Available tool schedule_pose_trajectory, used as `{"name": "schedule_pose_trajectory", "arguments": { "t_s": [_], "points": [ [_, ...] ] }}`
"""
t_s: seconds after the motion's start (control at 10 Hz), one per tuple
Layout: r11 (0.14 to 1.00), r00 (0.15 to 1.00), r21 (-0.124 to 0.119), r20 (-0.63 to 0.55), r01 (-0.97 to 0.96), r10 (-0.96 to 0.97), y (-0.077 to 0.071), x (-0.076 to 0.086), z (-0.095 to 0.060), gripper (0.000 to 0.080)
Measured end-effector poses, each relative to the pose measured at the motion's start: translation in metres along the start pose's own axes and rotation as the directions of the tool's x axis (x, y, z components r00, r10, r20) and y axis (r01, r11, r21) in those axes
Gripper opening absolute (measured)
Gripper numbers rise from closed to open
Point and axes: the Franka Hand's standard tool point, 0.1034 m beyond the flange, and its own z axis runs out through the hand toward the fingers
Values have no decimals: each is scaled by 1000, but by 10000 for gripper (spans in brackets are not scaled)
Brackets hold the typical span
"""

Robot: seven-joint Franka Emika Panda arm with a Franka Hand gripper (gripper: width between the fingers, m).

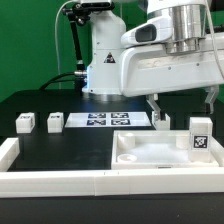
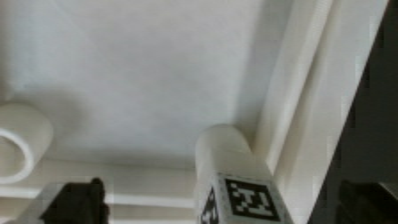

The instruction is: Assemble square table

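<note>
- A green backdrop and the white robot base stand behind a black counter point(image 1: 70, 150).
- The square table's panel point(image 1: 150, 155) lies at about 4 o'clock in the exterior view. Its rimmed underside faces up, probably so that legs can go in from above.
- One tagged leg point(image 1: 200, 138) stands upright at the panel's 3 o'clock, just beside the rim. Whether it is seated or only set there I cannot tell.
- The fingers point(image 2: 80, 203) hang wide apart over the panel and hold nothing. In the wrist view the leg sits between them, which suggests they are lined up to take it.
- Two loose legs point(image 1: 25, 122) point(image 1: 54, 122) wait at 9 o'clock, well apart from the panel.
- The marker board point(image 1: 105, 121) lies at the centre.
- The L-shaped rail point(image 1: 60, 182) runs from 6 to 9 o'clock, and the panel seems to butt against it, likely as a stop.
</note>
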Motion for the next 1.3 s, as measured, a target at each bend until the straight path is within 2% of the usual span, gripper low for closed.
{"name": "schedule_pose_trajectory", "arguments": {
  "t_s": [0.3, 0.4, 0.7, 0.8, 1.3],
  "points": [
    [1000, 1000, -5, -3, 6, -6, 1, -6, 1, 649],
    [1000, 1000, -9, -8, 16, -16, 1, -18, 1, 649],
    [999, 999, -19, -17, 47, -47, -16, -64, -1, 649],
    [999, 999, -22, -15, 49, -49, -16, -78, -3, 649],
    [998, 998, -27, 12, 55, -55, -15, -107, 1, 649]
  ]
}}
